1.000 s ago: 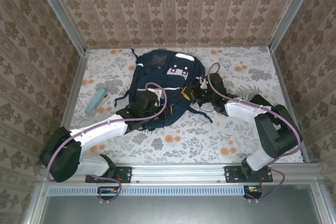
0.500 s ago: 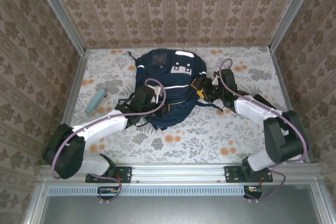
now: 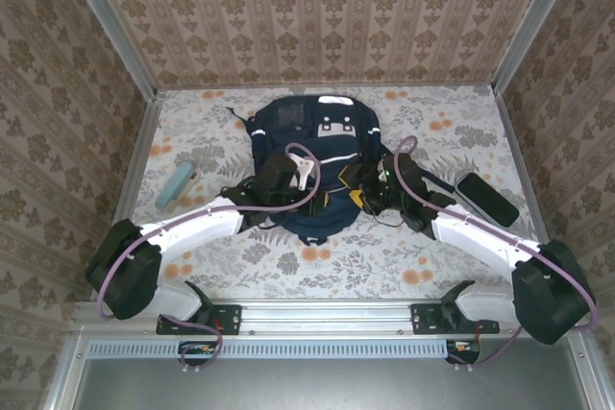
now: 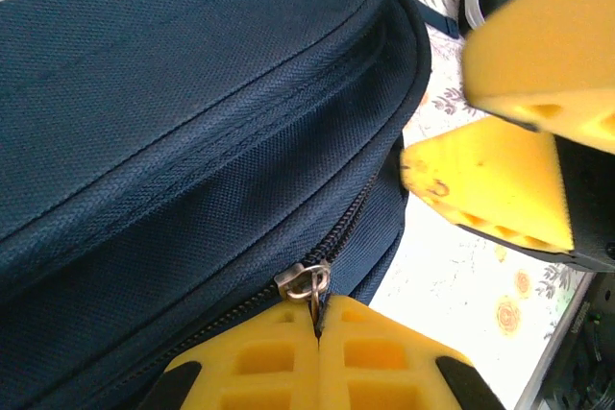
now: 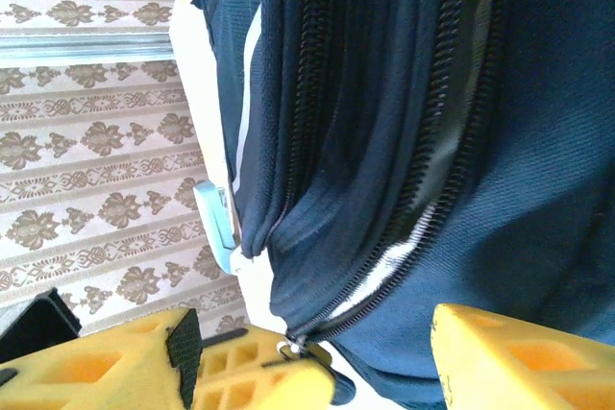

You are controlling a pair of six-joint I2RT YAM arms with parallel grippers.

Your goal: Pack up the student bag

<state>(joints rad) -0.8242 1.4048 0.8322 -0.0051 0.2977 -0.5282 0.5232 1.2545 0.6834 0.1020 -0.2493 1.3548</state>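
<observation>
Two grippers: both are placed at the near end of the student bag [image 3: 322, 136], one from each side.
Student bag: laid flat on the floral table [image 3: 384, 252], mid-width, toward the far wall; white stripes and grey-white patches are turned up.
Left gripper [image 4: 319, 328]: yellow fingers are pressed together and clamped on the bag's metal zipper pull [image 4: 307, 282].
Zipper: teeth are seen running away from the pull along the bag's edge; whether it is zipped shut cannot be told.
Right gripper [image 3: 365, 187]: jaws are spread wide, nothing is clamped; navy fabric and zipper lines are framed between its fingers [image 5: 509, 362] in the right wrist view.
Spacing: the right gripper is held just beside the left gripper, not touching it.
Light-blue object [image 3: 176, 184]: laid on the table left of the bag, well apart from it; type cannot be told.
Black flat item [image 3: 487, 199]: laid on the table right of the bag, near the right arm.
</observation>
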